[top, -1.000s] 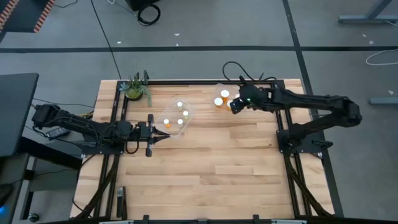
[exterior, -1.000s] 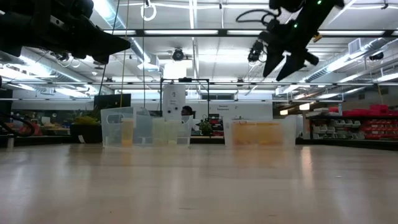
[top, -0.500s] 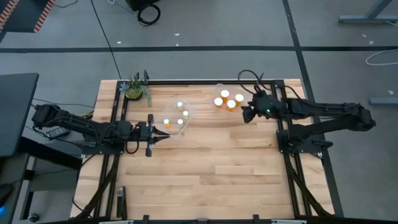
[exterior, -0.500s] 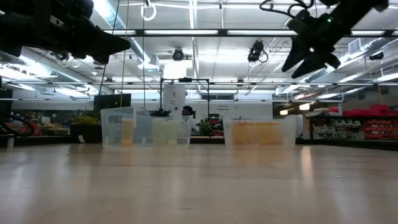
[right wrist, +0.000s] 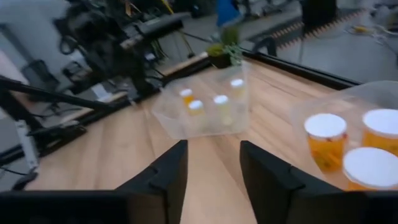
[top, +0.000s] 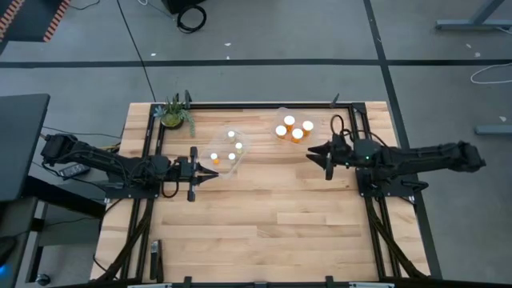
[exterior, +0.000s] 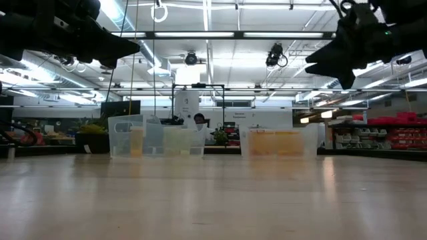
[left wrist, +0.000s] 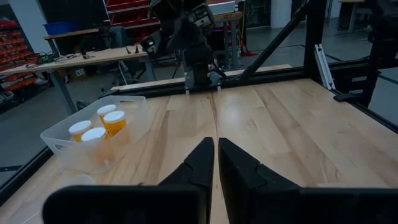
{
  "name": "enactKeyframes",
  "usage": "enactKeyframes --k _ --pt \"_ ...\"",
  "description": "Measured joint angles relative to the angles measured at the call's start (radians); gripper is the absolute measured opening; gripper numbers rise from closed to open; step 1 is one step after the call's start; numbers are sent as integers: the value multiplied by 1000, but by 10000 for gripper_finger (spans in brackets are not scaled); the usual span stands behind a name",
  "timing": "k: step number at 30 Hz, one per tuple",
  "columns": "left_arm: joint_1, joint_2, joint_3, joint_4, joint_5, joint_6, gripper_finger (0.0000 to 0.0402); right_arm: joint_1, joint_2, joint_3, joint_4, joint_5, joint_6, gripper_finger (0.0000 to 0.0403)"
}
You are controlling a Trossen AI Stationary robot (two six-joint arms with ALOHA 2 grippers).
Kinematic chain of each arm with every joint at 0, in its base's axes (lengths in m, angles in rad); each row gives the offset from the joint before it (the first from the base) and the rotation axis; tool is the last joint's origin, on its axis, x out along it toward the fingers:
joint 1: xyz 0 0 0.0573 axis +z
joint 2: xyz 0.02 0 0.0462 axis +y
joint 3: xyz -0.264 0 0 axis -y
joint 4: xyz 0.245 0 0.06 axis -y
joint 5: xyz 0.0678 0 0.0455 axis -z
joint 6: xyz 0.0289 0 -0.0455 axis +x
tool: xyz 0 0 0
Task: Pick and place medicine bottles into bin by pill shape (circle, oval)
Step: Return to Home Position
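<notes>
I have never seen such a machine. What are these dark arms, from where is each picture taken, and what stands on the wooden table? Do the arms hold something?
It is a robot with two dark arms at a wooden table. One picture looks down from above, one looks level across the table top, two come from cameras on the wrists. The left gripper is shut, the right gripper is open; neither holds anything. Two clear bins stand on the table: the left bin holds small medicine bottles, the right bin big medicine bottles. A potted plant stands in a corner.
</notes>
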Motion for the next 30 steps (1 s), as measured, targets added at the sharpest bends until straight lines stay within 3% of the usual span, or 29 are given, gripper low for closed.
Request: enactKeyframes --k 6,16,30 --pt "0 0 0 0 0 0 40 1 -95 -96 100 -62 -30 113" --pt "0 0 0 0 0 0 30 1 -215 -151 104 -128 -81 53" --pt "0 0 0 0 0 0 40 1 -271 -151 11 -140 -100 37"
